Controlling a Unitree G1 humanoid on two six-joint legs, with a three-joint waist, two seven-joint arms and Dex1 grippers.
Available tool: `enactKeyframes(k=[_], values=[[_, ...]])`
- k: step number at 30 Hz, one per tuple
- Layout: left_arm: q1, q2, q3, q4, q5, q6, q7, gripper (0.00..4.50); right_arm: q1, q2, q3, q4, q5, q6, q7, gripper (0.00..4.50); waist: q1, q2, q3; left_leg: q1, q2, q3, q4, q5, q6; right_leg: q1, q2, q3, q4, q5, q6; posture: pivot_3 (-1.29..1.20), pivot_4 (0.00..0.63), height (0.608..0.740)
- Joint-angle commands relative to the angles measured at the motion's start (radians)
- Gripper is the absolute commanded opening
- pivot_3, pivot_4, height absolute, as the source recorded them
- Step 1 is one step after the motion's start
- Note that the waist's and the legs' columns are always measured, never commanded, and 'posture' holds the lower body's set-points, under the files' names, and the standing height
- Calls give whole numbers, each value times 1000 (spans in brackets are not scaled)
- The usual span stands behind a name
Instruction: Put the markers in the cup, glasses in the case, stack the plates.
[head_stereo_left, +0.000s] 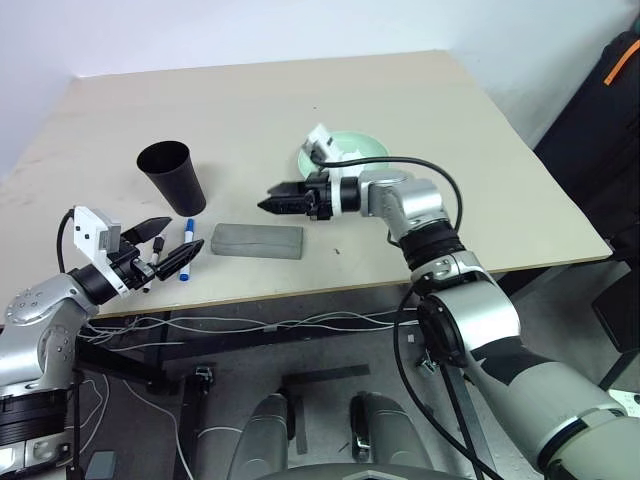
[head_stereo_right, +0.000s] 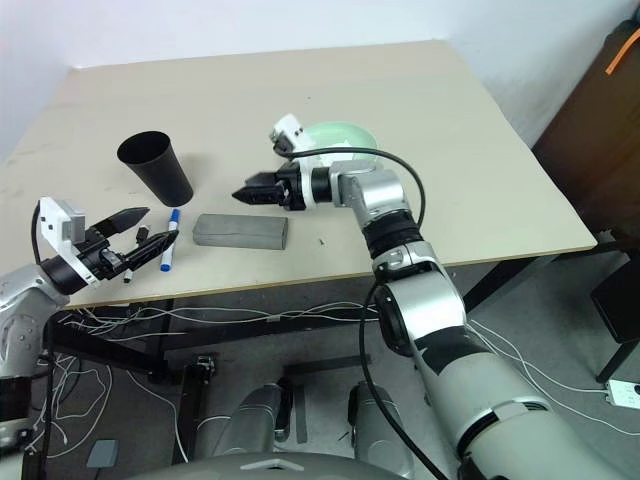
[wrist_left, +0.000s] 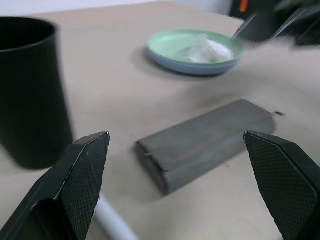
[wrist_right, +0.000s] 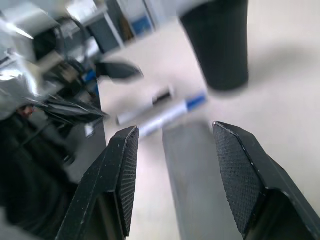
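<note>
The black cup (head_stereo_left: 172, 175) stands upright at the table's left. Two markers lie near the front edge beside it, one with a blue cap (head_stereo_left: 188, 238) and one with a black cap (head_stereo_left: 157, 246). The grey case (head_stereo_left: 257, 241) lies shut just right of them. My left gripper (head_stereo_left: 185, 233) hovers open over the markers, holding nothing. My right gripper (head_stereo_left: 266, 197) hangs open and empty above the table, just behind the case, pointing left. The mint green plate (wrist_left: 175, 45) rests on the light blue plate (wrist_left: 192, 67) behind my right wrist. The glasses are out of view.
A crumpled white tissue (wrist_left: 205, 50) lies in the green plate. The table's front edge (head_stereo_left: 330, 290) runs close in front of the markers and case, with cables (head_stereo_left: 230, 325) hanging under it. Dark furniture (head_stereo_left: 600, 120) stands off the table's right side.
</note>
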Motion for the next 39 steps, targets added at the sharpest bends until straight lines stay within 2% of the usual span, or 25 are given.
enactKeyframes(k=[1, 4, 6, 8, 11, 12, 19, 23, 34, 39], values=[[-29, 54, 15, -55, 45, 144, 145, 4500, 90, -46, 61, -229, 43, 89, 10, 2471, 0, 0, 0, 0, 0, 0, 0, 0, 0, 0, 0, 0, 0, 0, 0, 0, 150, 740], [-31, 62, 32, -91, 26, 227, 197, 4500, 122, -62, 78, -301, 67, 121, -9, 2471, -1, 0, 0, 0, 0, 0, 0, 0, 0, 0, 0, 0, 0, 0, 0, 0, 150, 740], [-28, 81, 39, -115, 48, 292, 256, 4500, 146, -80, 95, -348, 68, 119, -19, 2830, -4, 0, 0, 0, 0, 0, 0, 0, 0, -1, 0, 0, 0, 0, -1, 0, 150, 740], [-30, 96, 44, -135, 63, 352, 303, 4500, 171, -98, 104, -399, 80, 119, -17, 3326, -1, 0, 0, 0, 1, 0, -1, 0, 0, -1, 1, 0, 0, 0, -1, 0, 150, 740], [-41, 96, 42, -159, 61, 421, 348, 4500, 199, -115, 118, -439, 86, 104, -32, 4327, 1, 0, 0, 0, 1, 0, -1, 0, 0, -1, 0, 0, -1, 0, -1, 0, 150, 740], [-44, 94, 38, -164, 62, 440, 361, 4500, 207, -117, 122, -447, 84, 93, -44, 4468, 1, 0, 0, 0, 1, 0, -1, 0, 0, 0, 0, 0, -1, 0, -1, 0, 150, 740], [-92, 68, 0, -127, 99, 511, 441, 4500, 254, -82, 76, -464, 86, 8, -197, 4468, 5, -1, 0, 0, 0, 1, -1, 0, -1, 0, 0, 0, -3, 0, -1, 0, 150, 740], [-121, 55, -35, -41, 149, 523, 475, 4500, 263, -79, 87, -469, 87, 2, -245, 4468, 5, -1, 0, 0, 0, 1, -1, 0, 0, 0, 0, 0, -3, 1, 1, 0, 150, 740], [-175, 19, -113, 90, 209, 583, 508, 4500, 267, -112, 114, -464, 99, 24, -270, 4468, 8, -1, 0, 1, 0, 1, -1, 0, 0, 1, 0, 0, -3, 2, 0, 0, 150, 740], [-199, -11, -126, 105, 215, 563, 490, 4500, 265, -116, 121, -455, 92, 22, -287, 4468, 29, -1, 0, 2, 1, 1, -1, -1, -1, 2, 0, -1, -3, 2, -3, 0, 150, 740]])
